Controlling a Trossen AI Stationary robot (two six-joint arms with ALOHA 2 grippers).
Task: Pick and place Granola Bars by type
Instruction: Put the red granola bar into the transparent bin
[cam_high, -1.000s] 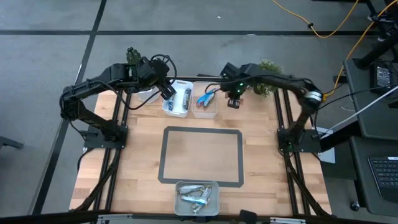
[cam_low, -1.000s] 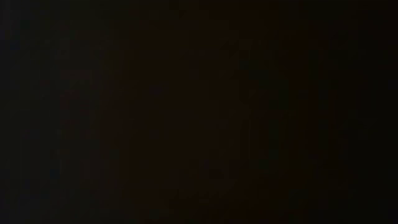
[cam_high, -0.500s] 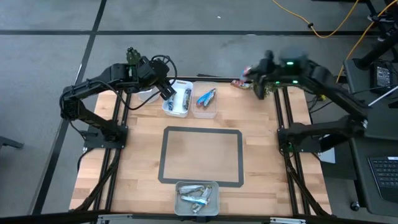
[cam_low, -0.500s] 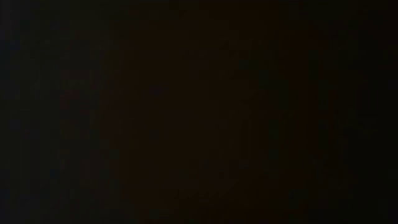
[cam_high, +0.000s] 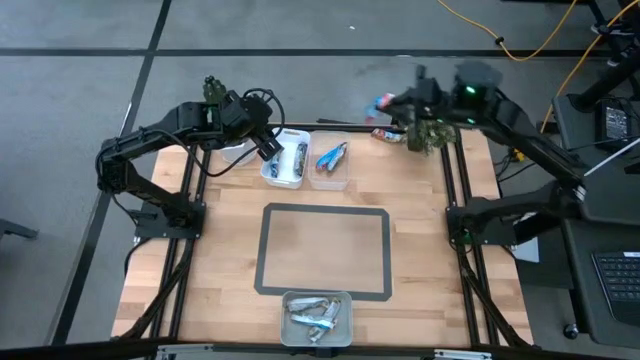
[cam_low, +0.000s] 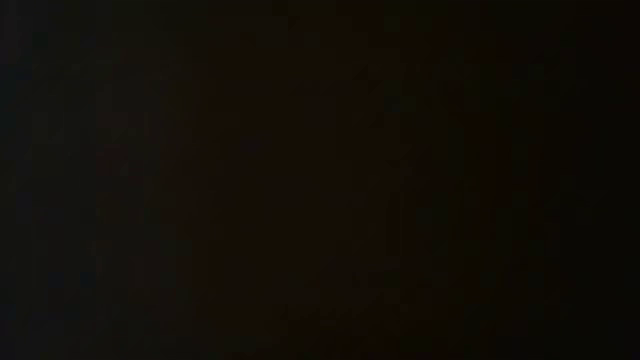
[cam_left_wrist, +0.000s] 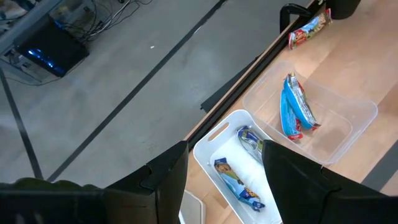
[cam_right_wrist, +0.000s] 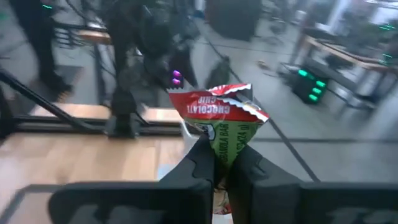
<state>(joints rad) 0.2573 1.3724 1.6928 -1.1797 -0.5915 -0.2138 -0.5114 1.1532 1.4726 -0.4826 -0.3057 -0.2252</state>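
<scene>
My right gripper (cam_high: 393, 104) is raised above the table's far edge, right of the trays, shut on a red-and-green granola bar (cam_right_wrist: 219, 118). A brown-red bar (cam_high: 388, 135) lies flat on the table below it. My left gripper (cam_high: 272, 150) hangs open over the left end of a white tray (cam_left_wrist: 231, 127) that holds two bars (cam_left_wrist: 239, 183). Beside it, a clear tray (cam_left_wrist: 348, 118) holds blue bars (cam_left_wrist: 292, 109). The low view is dark. My right gripper pinches the bar's lower part (cam_right_wrist: 224, 148) between its two fingers (cam_right_wrist: 202, 163). The fingers point roughly level toward the table's left. The bar's crimped red end (cam_right_wrist: 214, 99) sticks out beyond the fingertips, and the bar is lifted clear of the table.
A third tray (cam_high: 317, 315) with several bars sits at the table's near edge. A dark taped rectangle (cam_high: 325, 250) marks the table's middle. Green plant-like pieces (cam_high: 432, 135) sit at the far corners. Cables and desks lie beyond the table.
My right gripper has risen from the table beside the clear tray and gone toward the far right, tipping from pointing down to nearly level. It stays shut and carries the red-and-green bar up, clear of the table.
</scene>
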